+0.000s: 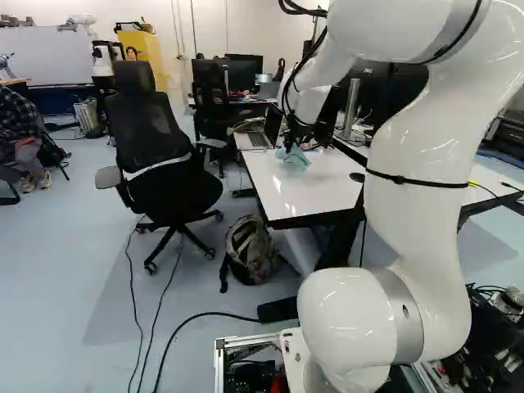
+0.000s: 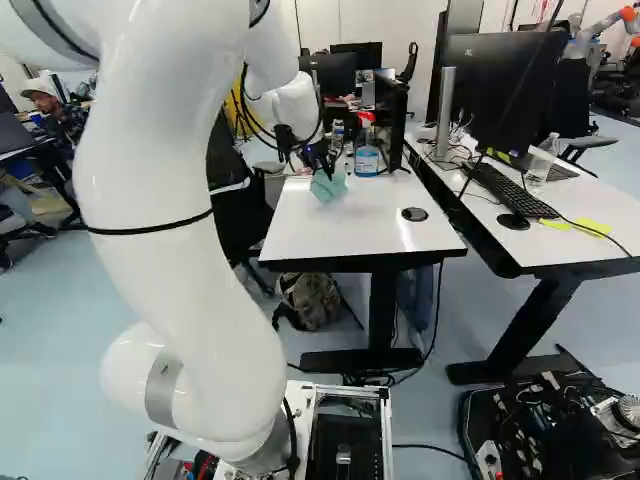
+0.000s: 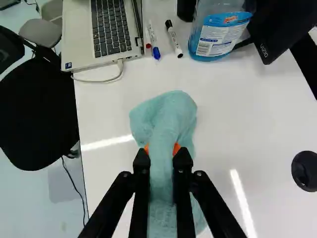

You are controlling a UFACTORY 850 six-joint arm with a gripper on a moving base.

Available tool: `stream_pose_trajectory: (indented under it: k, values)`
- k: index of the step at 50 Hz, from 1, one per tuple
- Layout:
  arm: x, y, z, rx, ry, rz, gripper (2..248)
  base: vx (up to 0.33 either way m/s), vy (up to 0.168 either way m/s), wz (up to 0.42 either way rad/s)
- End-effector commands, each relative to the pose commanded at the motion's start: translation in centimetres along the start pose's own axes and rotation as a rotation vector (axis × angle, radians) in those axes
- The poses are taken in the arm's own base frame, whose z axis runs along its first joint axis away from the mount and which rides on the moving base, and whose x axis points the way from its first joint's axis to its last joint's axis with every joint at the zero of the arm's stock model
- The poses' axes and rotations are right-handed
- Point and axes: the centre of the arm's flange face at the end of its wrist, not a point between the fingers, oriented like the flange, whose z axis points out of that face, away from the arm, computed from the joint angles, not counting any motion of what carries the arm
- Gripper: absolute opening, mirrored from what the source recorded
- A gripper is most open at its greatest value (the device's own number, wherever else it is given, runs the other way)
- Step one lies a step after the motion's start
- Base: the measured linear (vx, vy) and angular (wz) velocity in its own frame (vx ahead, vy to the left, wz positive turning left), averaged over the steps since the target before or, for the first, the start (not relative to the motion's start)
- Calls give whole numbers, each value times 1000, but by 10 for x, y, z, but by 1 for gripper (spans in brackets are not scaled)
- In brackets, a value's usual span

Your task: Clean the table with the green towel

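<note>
— Now, clamped on what?
— On the green towel, squeezed between both fingers of the gripper!
— Shown where?
— Upper middle of the right base view, over the white surface, left of the bottle.

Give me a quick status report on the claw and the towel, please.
Claw shut on green towel. Towel bunched, apparently touching white tabletop. Laptop, markers and blue-labelled bottle ahead, could block wiping there.
</note>
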Motion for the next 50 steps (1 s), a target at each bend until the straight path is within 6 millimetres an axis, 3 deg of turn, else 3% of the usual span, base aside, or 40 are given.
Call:
stream_pose_trajectory:
  k: [28, 50]
  values:
    - [-50, -12, -68, 17, -42, -24, 53, 0, 0, 0]
    - [-91, -20, -90, 28, -98, -45, 53, 0, 0, 0]
